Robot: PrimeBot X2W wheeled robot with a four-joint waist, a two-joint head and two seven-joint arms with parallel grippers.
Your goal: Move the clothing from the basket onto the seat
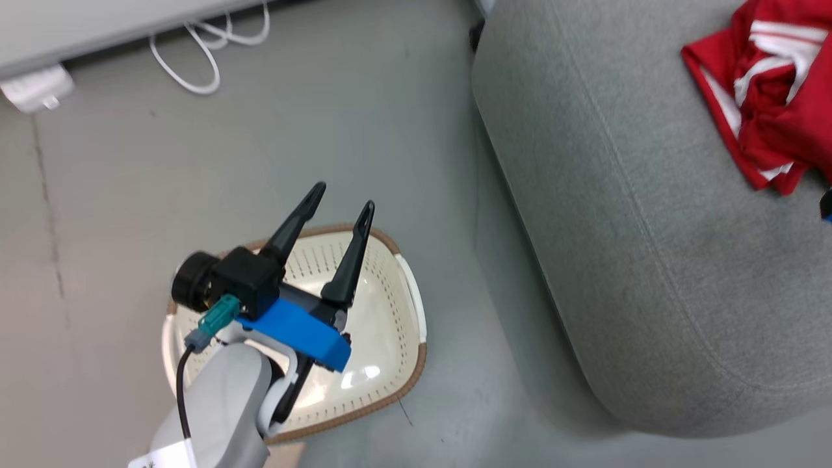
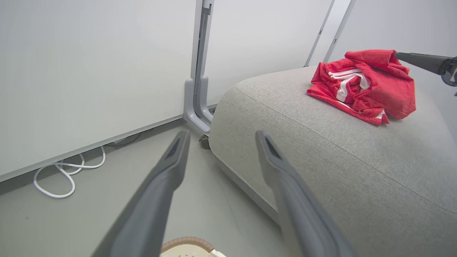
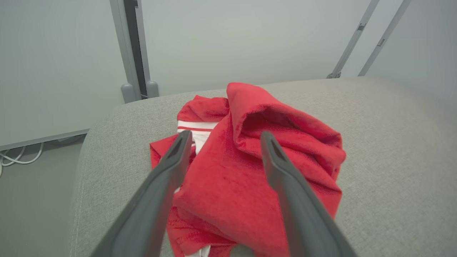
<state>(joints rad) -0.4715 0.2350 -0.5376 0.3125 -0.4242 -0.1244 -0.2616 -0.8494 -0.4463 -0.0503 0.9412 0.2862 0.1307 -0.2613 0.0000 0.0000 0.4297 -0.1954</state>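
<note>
The red clothing (image 1: 767, 91) with white stripes lies in a crumpled heap on the grey seat (image 1: 650, 214) at the upper right. In the left wrist view the clothing (image 2: 364, 85) rests on the seat (image 2: 339, 157), and a dark finger of the other arm reaches in from the right edge beside it. My left gripper (image 1: 343, 198) hangs open above the cream basket (image 1: 390, 325), which holds no garment where its inside shows. My right gripper (image 3: 223, 137) is open just above the clothing (image 3: 250, 160), with nothing between its fingers.
The basket stands on the grey floor (image 1: 260, 143) left of the seat. A white cable (image 1: 208, 45) loops on the floor by the wall at the top. A white adapter block (image 1: 36, 88) lies at the upper left. A metal post base (image 2: 196, 107) stands by the seat's corner.
</note>
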